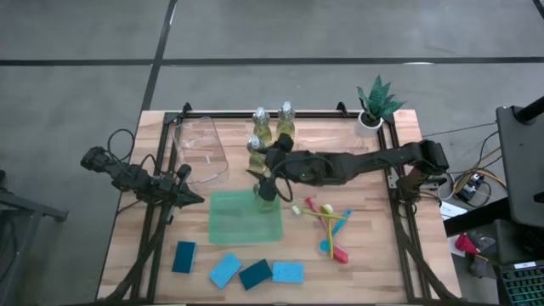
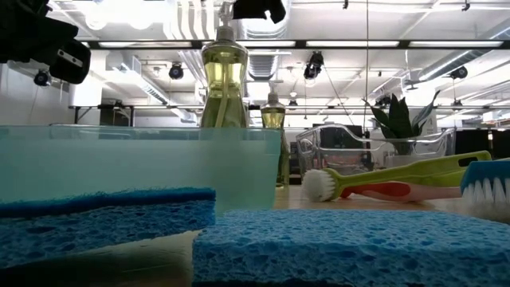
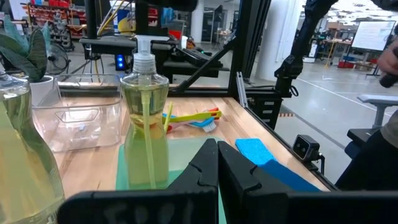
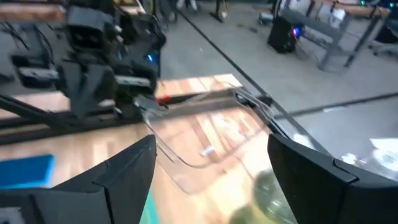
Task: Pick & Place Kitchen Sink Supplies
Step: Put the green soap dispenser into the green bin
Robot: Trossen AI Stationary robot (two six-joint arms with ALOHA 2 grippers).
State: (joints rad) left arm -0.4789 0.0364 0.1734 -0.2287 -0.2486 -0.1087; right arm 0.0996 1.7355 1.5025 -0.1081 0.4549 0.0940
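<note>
One clear bottle of yellowish liquid [image 1: 266, 197] stands upright on the green mat [image 1: 242, 223], also seen in the left wrist view as the pump bottle [image 3: 145, 124]. My right gripper [image 1: 263, 175] hovers above it, open, its fingers wide apart [image 4: 211, 180] and touching nothing. Three more bottles [image 1: 261, 126] stand near the far edge. Several blue sponges [image 1: 255, 274] lie along the near edge. Red, yellow and blue brushes [image 1: 327, 225] lie right of the mat. My left gripper [image 1: 191, 197] waits shut at the table's left, fingers together [image 3: 217, 168].
A clear plastic bin [image 1: 200, 149] stands at the far left, its rim close below my right gripper's view [image 4: 205, 137]. A small potted plant [image 1: 374, 109] stands at the far right corner. Bare wood shows between the mat and the sponges.
</note>
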